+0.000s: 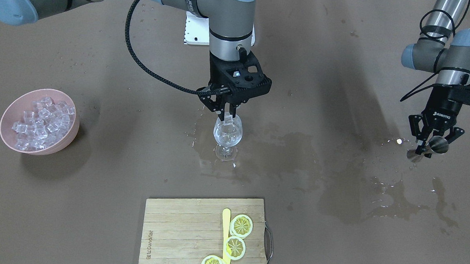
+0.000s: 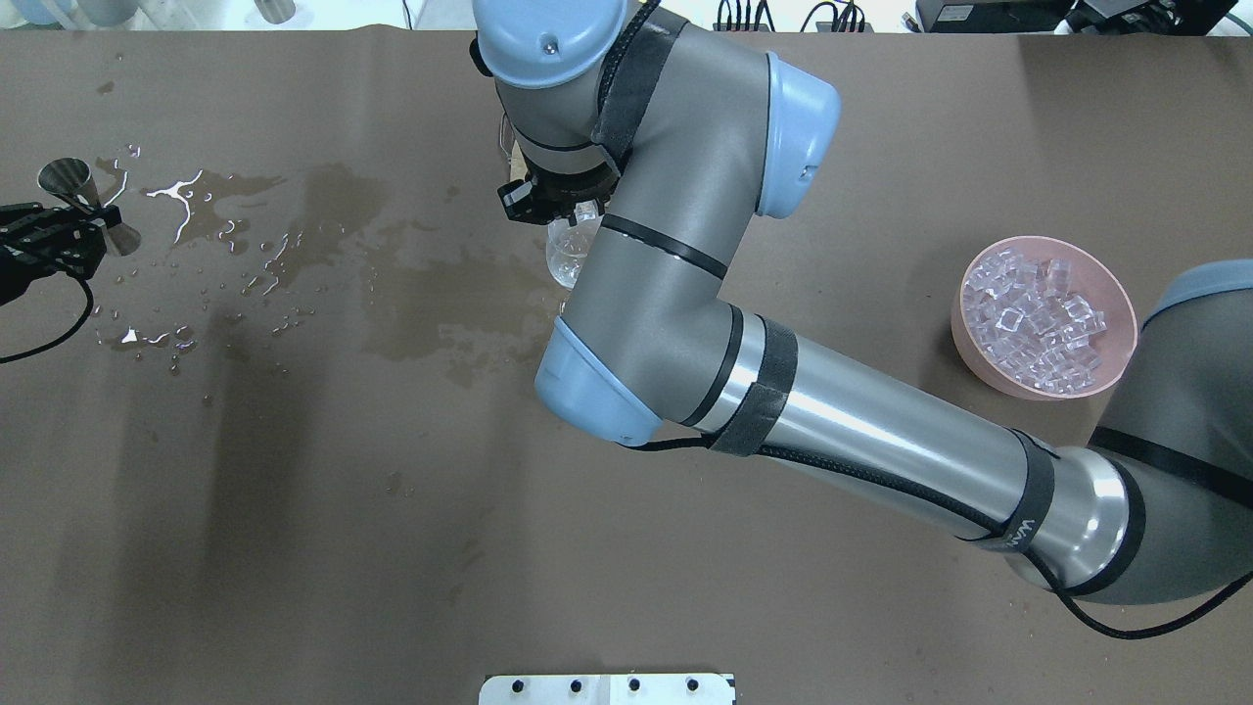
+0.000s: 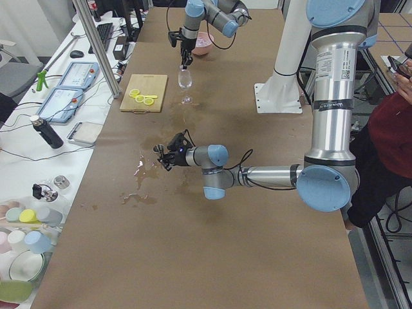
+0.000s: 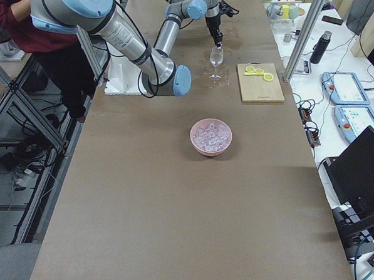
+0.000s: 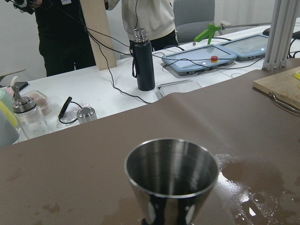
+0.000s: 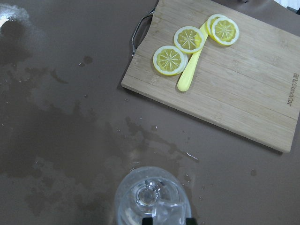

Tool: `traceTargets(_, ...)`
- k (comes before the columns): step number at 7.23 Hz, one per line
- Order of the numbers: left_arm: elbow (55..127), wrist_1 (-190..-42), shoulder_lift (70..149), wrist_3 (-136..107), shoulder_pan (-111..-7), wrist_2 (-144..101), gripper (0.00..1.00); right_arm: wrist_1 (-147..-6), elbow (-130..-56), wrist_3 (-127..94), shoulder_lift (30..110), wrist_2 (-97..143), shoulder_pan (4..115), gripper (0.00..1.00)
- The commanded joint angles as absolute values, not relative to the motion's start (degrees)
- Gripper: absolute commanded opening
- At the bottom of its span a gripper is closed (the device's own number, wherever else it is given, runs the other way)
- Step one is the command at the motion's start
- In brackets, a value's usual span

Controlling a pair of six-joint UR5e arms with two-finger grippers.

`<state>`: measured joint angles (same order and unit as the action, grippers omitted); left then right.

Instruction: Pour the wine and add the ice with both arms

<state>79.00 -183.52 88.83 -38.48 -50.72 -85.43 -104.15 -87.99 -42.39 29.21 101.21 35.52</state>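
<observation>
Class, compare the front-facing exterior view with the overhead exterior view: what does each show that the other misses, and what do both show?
Front-facing only: the cutting board with lemon slices, and the right gripper pinching an ice cube over the wine glass. Overhead only: the right arm at full length, hiding most of that glass. Both: the pink bowl of ice, the left gripper holding the jigger, the spill.

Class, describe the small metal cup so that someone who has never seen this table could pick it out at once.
Start at the brown table and find the wet patch far from the pink bowl. By it the left gripper holds the metal cup: the only shiny steel, hourglass-shaped thing, unlike the clear wine glass.
</observation>
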Motion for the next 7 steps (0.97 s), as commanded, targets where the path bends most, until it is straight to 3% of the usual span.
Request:
traceTargets(1,76.2,-186.0,89.1,-39.9,-50.4,-85.2,0.0,-104.2,-88.1,-42.4,29.9,100.7,35.1,0.24)
traceTargets(4,70.5,-190.4,90.3,-39.5,-50.1,-85.0,0.0,-104.2,-88.1,-42.4,29.4,100.6,35.1,0.76)
traceTargets(5,70.1,-190.3,90.5,-39.4,-50.1,-84.8,0.0,-104.2,-88.1,-42.4,29.3,100.6,35.1,0.99)
traceTargets(7,69.3,-190.2,90.8,-40.0,-50.1,-84.9,0.0,-105.9,-89.1,-41.8,29.1,101.8,38.4,0.99)
